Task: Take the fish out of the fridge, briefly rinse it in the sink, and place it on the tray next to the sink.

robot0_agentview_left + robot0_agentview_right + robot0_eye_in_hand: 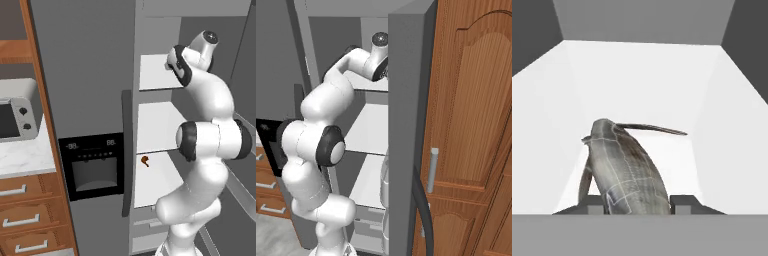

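Note:
The fish [624, 165], dark grey with a thin tail, lies on a white shelf inside the fridge [90, 75]. In the hand view its body fills the gap between my gripper's [637, 204] two dark fingertips [684, 202], which press against its sides. The arm reaches up to the upper fridge shelf [155, 72], with the hand past the shelf's front edge. The sink and the tray are out of view.
A small brown-orange drumstick [145, 160] lies on a lower shelf. The open fridge door [406, 125] stands close to the arm's right, with wooden cabinets [471, 110] beyond it. A silver toaster oven [17, 112] sits on the marble counter to the left.

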Controlling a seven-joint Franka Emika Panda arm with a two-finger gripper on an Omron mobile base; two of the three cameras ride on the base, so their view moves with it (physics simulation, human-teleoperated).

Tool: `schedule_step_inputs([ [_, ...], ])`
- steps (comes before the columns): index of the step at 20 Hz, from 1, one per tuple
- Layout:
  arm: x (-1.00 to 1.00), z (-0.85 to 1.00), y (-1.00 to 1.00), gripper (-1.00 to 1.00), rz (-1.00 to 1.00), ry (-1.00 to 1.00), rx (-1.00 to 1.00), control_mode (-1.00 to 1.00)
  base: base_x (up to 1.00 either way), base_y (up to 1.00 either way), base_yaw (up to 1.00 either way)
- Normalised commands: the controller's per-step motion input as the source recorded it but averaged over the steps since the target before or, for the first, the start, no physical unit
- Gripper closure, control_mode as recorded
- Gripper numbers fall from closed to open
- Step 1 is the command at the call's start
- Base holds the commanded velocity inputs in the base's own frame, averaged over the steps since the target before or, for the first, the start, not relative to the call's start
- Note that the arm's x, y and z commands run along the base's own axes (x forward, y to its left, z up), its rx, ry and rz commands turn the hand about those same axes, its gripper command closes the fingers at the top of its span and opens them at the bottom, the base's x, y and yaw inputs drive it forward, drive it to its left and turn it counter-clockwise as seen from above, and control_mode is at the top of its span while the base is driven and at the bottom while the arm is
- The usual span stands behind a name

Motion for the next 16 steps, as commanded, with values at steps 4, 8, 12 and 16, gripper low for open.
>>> schedule_step_inputs([
  [4,-1.00,-0.13,0.67,1.00,0.00,-0.24,-0.08,-1.00,0.00,0.00,0.00],
  [8,-1.00,-0.01,0.58,1.00,0.00,-0.27,-0.03,-1.00,0.00,0.00,0.00],
  [12,-1.00,0.00,0.36,1.00,0.00,-0.04,0.00,-1.00,0.00,0.00,0.00],
  [16,-1.00,0.24,0.26,1.00,-0.03,0.06,0.01,-1.00,0.00,0.00,0.00],
])
